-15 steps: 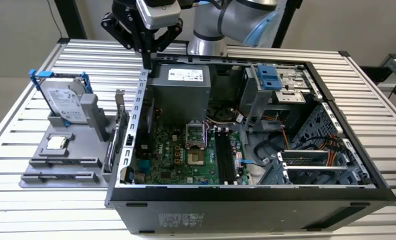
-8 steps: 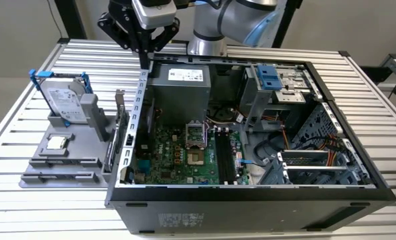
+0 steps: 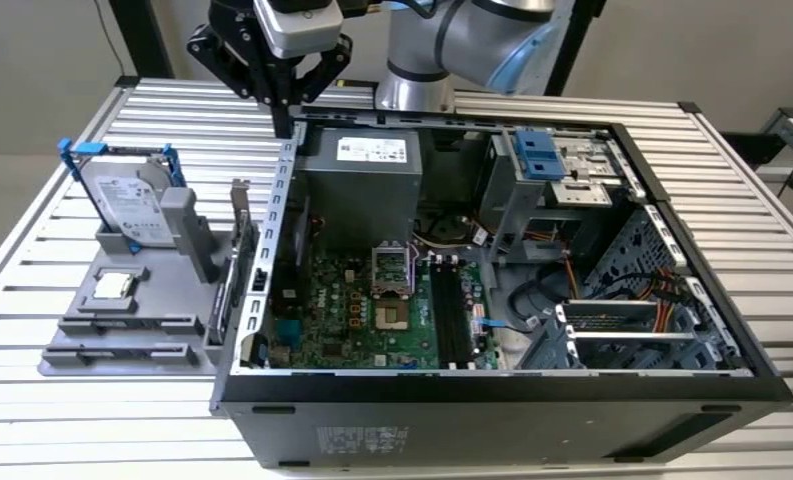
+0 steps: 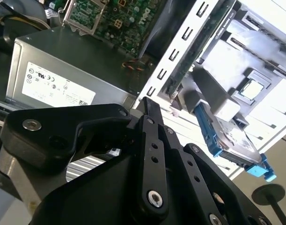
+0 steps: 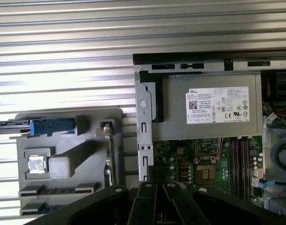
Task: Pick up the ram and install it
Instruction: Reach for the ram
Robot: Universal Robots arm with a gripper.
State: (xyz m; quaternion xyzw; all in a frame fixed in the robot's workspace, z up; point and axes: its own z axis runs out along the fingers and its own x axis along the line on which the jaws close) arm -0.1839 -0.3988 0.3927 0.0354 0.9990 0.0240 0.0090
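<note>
The gripper (image 3: 285, 125), fingers together, hangs over the rear corner of the open computer case (image 3: 503, 395), near the power supply (image 3: 359, 190). The ram (image 3: 243, 270) stands on edge in the gray holder (image 3: 116, 352) beside the case wall.

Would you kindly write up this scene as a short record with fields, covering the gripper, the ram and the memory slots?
gripper: shut, holding nothing, above the computer case edge near the power supply
ram: standing on edge in the grey holder, outside the case, not gripped
memory slots: black, on the motherboard; no stick seen in them
also on holder: hard drive in a blue frame, processor chip
task state: ram not yet picked up
</note>
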